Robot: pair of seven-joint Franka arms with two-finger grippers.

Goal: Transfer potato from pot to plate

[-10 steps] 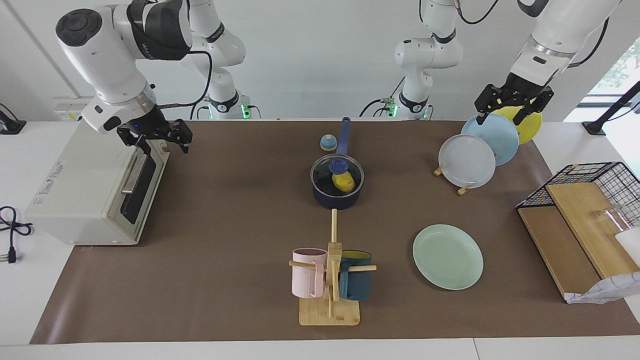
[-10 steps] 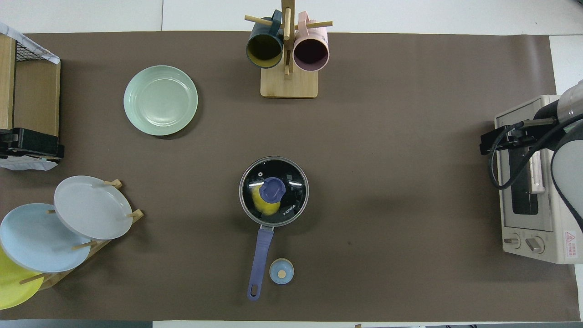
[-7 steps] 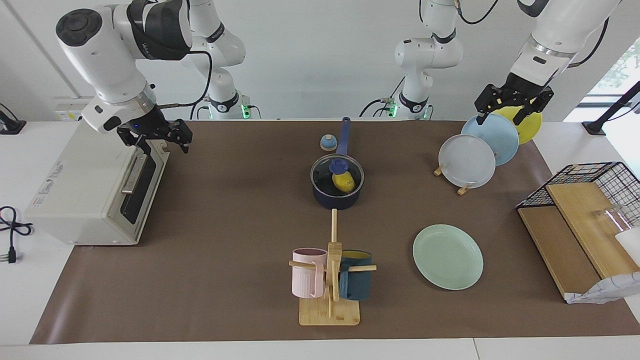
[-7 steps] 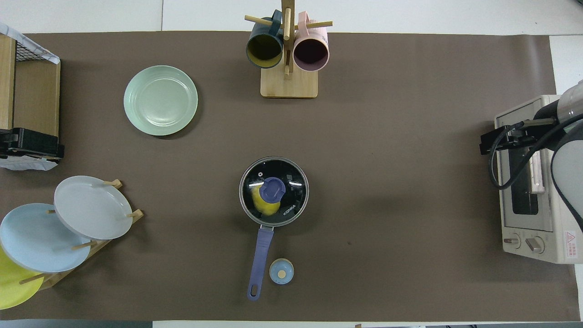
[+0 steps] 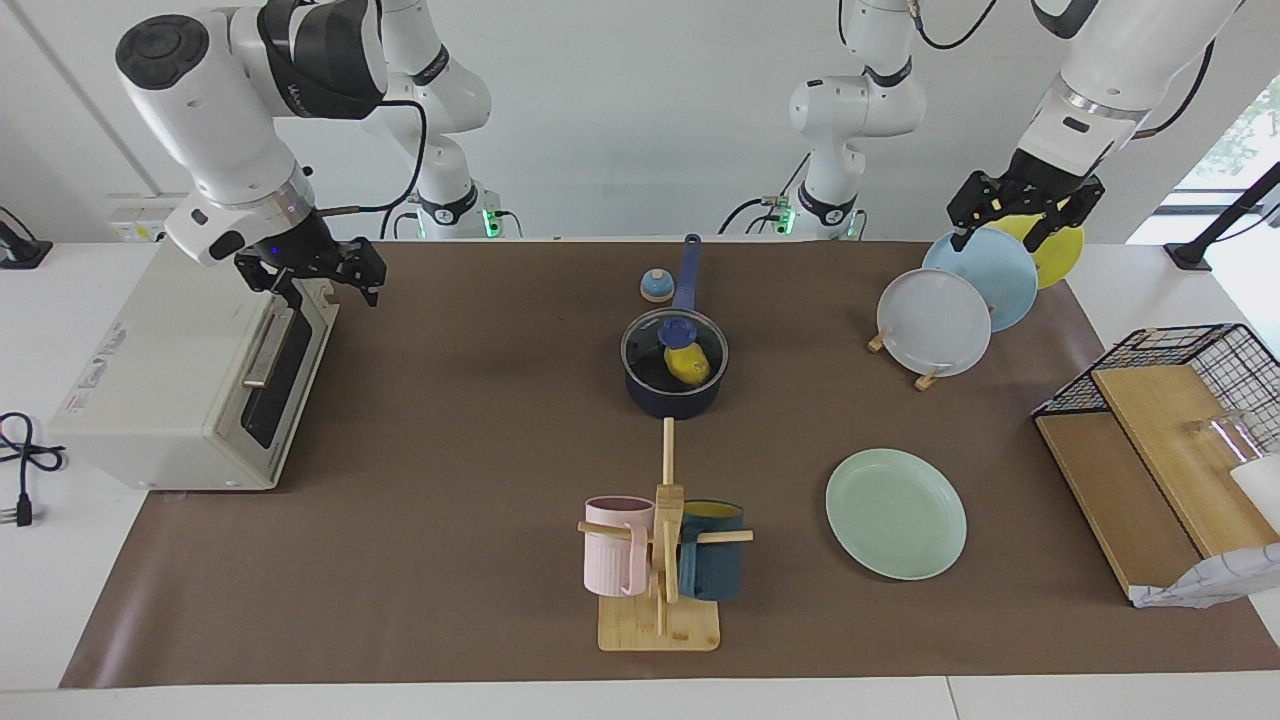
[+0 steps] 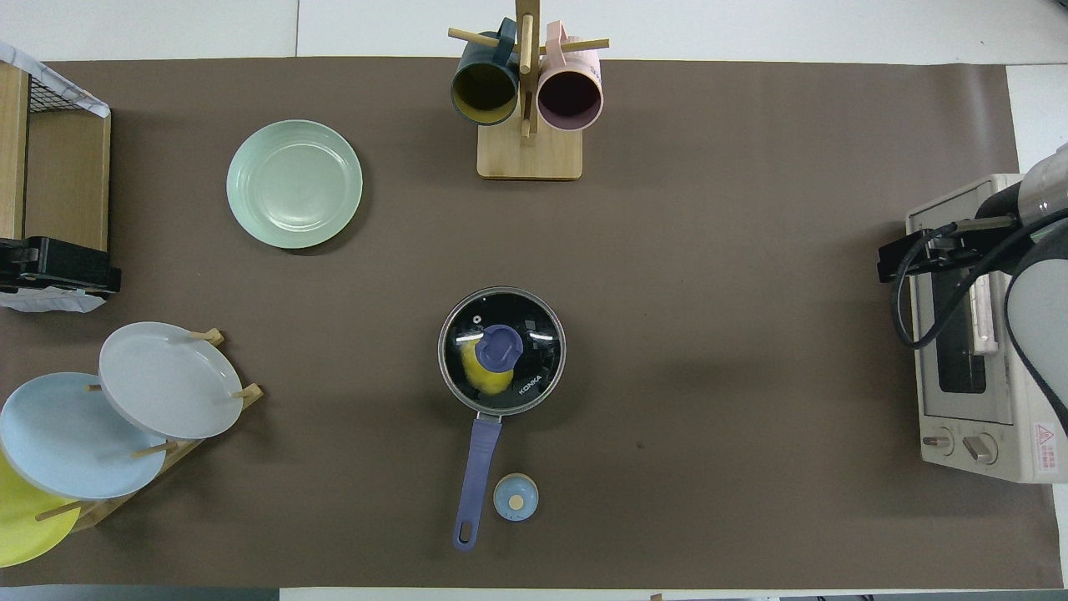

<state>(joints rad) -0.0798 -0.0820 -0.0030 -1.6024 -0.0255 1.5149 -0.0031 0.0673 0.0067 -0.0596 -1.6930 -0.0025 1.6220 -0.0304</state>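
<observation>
Yellow under glass: in the facing view you can see the potato (image 5: 687, 363) lying inside the pot (image 5: 674, 390), with the glass lid (image 5: 674, 343) on top, so nothing is done yet. The plate (image 5: 896, 513) lies bare, toward the left arm's end of the table and farther from the robots than the pot. Your left gripper (image 5: 1026, 208) hangs wide open over the plate rack (image 5: 925, 380), holding nothing; your right gripper (image 5: 318, 273) hangs open over the toaster oven (image 5: 190, 370), also unladen.

From overhead, you get the same: potato (image 6: 484, 373) beneath the lid, plate (image 6: 294, 184) bare. I judge the lid must come off first, then the lift and the carry.
</observation>
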